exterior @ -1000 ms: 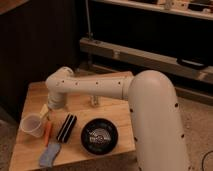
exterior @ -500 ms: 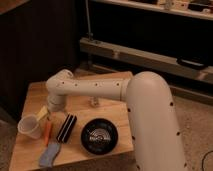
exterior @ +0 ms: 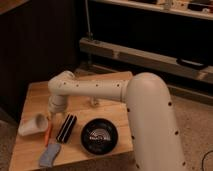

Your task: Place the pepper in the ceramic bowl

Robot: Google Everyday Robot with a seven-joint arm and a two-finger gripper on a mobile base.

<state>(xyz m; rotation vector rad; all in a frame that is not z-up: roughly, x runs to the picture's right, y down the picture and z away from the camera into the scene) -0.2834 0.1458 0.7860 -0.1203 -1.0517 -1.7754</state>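
The pepper [exterior: 48, 134] is a slender orange-red stick lying on the wooden table [exterior: 107, 85], between a translucent cup and a black ridged bar. The ceramic bowl [exterior: 99, 136] is round, black and glossy with whitish marks in its centre, near the table's front edge to the right of the bar. My gripper [exterior: 53, 115] hangs at the end of the white arm [exterior: 90, 89], just above the far end of the pepper and left of the bowl. The arm's wrist covers only the pepper's far tip.
A translucent whitish cup [exterior: 32, 125] sits left of the pepper and looks tilted. A black ridged bar [exterior: 66, 129] lies between pepper and bowl. A blue object [exterior: 48, 155] lies at the front left edge. Dark shelving stands behind the table.
The wrist has shifted slightly over the pepper's far end. The cup looks more tilted than before. Pepper, bar and bowl stay where they were.
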